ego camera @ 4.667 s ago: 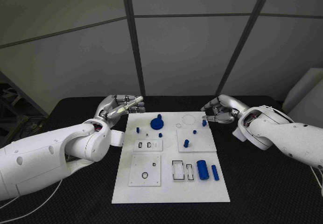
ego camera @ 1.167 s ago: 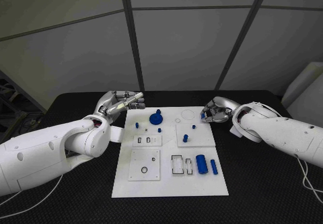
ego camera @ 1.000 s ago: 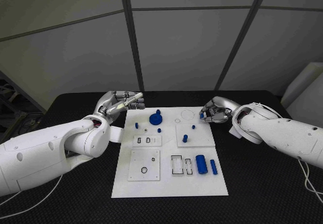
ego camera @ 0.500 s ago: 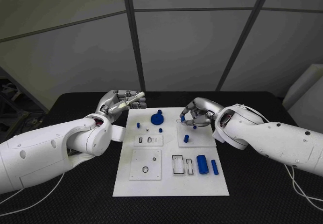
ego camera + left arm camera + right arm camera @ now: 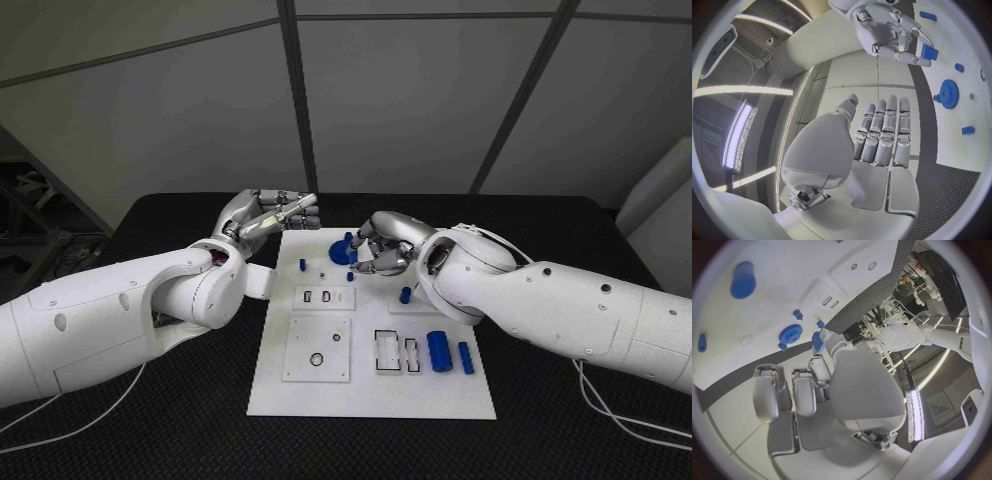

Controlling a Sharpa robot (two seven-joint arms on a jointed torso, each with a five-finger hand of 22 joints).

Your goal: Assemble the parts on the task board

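The white task board (image 5: 372, 395) lies mid-table. My right hand (image 5: 384, 243) hovers over its far part, just right of the blue gear (image 5: 339, 254), and pinches a small blue piece (image 5: 929, 51) at its fingertips; the right wrist view shows the piece (image 5: 819, 342) close to the gear (image 5: 790, 333). My left hand (image 5: 268, 215) hangs at the board's far left corner with straight fingers (image 5: 882, 135) and nothing in it. Small blue pegs (image 5: 302, 266) stand near the gear. A thick blue cylinder (image 5: 434, 356) and a slimmer one (image 5: 464, 357) lie on the near right.
White sub-plates (image 5: 316, 350) with holes and slots sit on the board's left half, and a black-edged slot frame (image 5: 385, 352) lies beside the cylinders. The black table (image 5: 577, 330) surrounds the board. A white cable (image 5: 635, 430) trails at the near right.
My right hand has moved left with the small blue piece, from the board's far right corner to beside the gear. The left hand has stayed where it was.
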